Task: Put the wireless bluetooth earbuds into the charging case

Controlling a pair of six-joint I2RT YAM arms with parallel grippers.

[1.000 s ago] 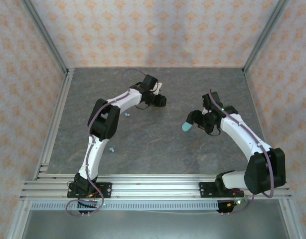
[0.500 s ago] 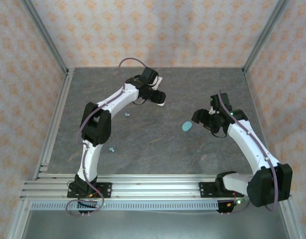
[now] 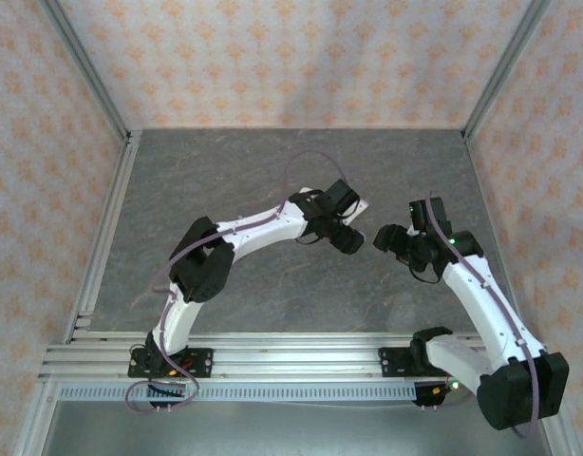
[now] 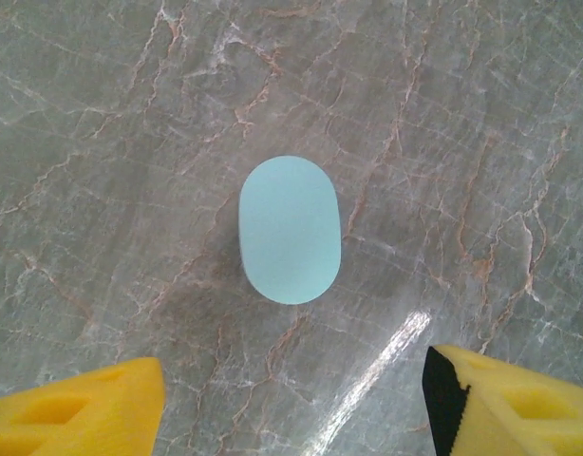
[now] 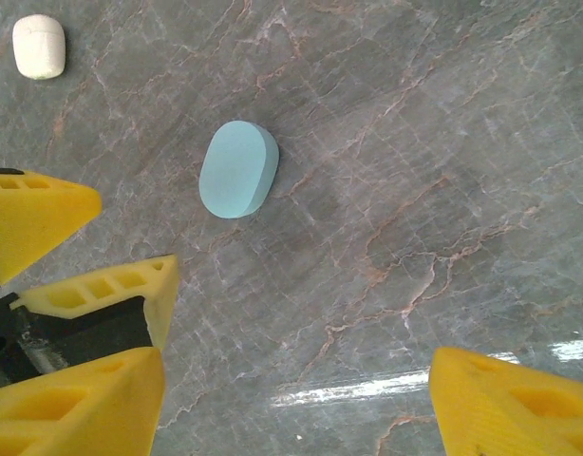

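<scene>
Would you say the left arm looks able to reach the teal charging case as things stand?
Probably yes: the left gripper hovers close above the teal charging case, its jaws open and lined up with it, and nothing lies between them.

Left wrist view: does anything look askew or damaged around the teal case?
Nothing stands out. The teal case lies flat on the table, intact and apparently shut, centred just ahead of the open left claw. In the right wrist view a white rounded piece sits apart from it, undisturbed.
</scene>
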